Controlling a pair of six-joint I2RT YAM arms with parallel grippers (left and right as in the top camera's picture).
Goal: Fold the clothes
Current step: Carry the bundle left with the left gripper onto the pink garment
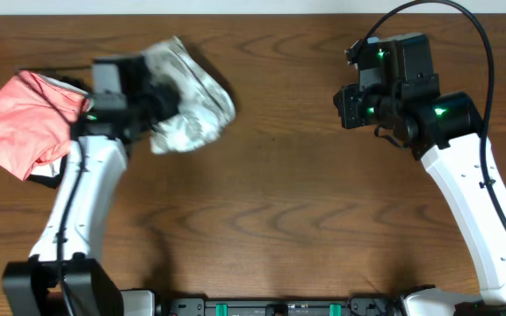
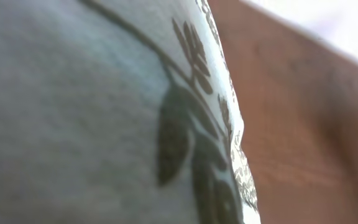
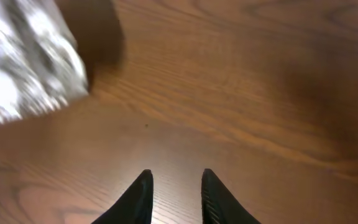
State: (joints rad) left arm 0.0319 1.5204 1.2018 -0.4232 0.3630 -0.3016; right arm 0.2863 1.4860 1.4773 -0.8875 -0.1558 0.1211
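Folded dress (image 1: 198, 104) sits clamped in left pincer (image 1: 162, 98).

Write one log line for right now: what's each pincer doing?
left pincer: shut on leaf-print dress | dress: folded up | right pincer: open, empty, above table

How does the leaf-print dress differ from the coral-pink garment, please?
The leaf-print dress is white with dark leaves, whereas the coral-pink garment is plain. The dress is folded into a bundle, while the pink garment lies flatter. In the overhead view the dress sits nearer the middle and the pink garment further left. Both are soft cloth.
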